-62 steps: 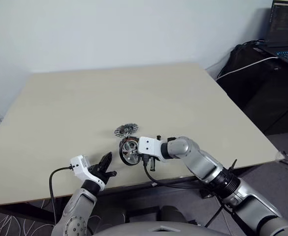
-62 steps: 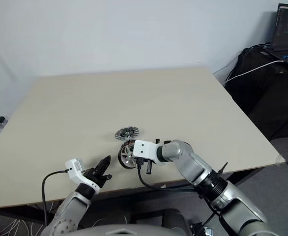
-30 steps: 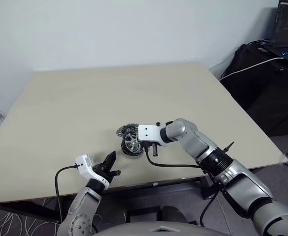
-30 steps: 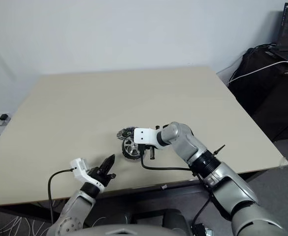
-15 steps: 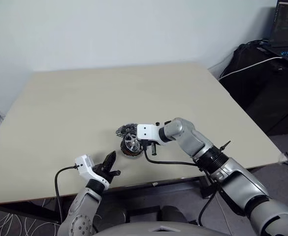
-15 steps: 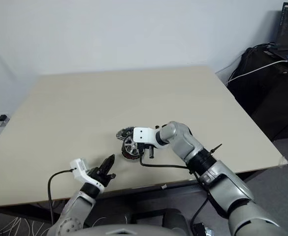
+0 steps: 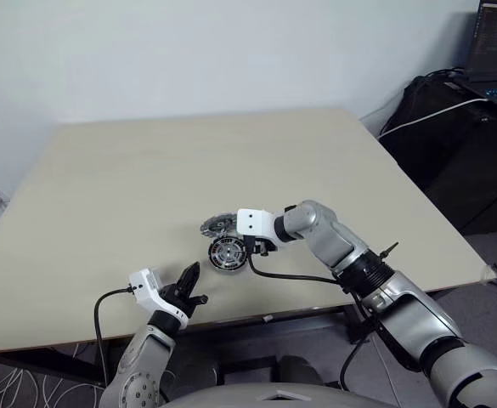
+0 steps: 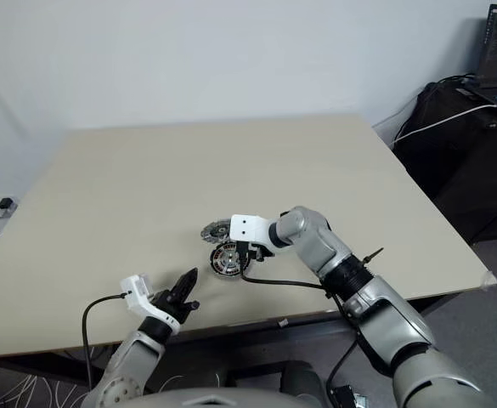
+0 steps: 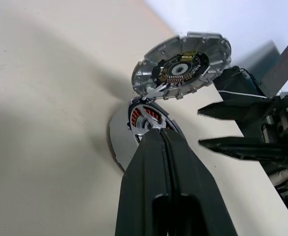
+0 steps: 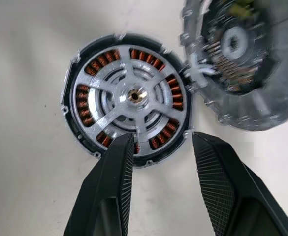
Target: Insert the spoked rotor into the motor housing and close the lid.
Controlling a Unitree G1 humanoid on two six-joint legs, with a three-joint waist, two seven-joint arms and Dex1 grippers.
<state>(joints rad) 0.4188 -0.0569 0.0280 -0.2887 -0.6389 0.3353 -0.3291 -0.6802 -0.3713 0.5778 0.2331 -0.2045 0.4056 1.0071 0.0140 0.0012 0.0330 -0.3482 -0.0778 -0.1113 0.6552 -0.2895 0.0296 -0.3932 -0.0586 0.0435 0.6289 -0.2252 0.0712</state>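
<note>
The motor housing (image 10: pixel 83 110), a dark ring with copper windings, lies flat on the table near its front edge. The silver spoked rotor (image 10: pixel 134 94) sits flat inside it, hub at the centre. My right gripper (image 10: pixel 161 137) hovers just over the housing's near rim, open, with nothing between its fingers. Touching the housing's far side is the lid (image 7: pixel 217 225), a round silver disc with a notched rim and dark middle. My left gripper (image 7: pixel 189 282) is shut and empty at the table's front edge, pointing toward the housing (image 9: pixel 148 115).
The beige table (image 7: pixel 146 161) stretches wide and bare behind the parts. Its front edge runs just behind my left gripper. A dark stand with a laptop (image 7: pixel 496 47) and cables stands off the table's far right corner.
The motor housing, held tilted on edge in my right gripper before, now lies flat on the table. The right gripper has opened and let it go. My left arm stayed put.
</note>
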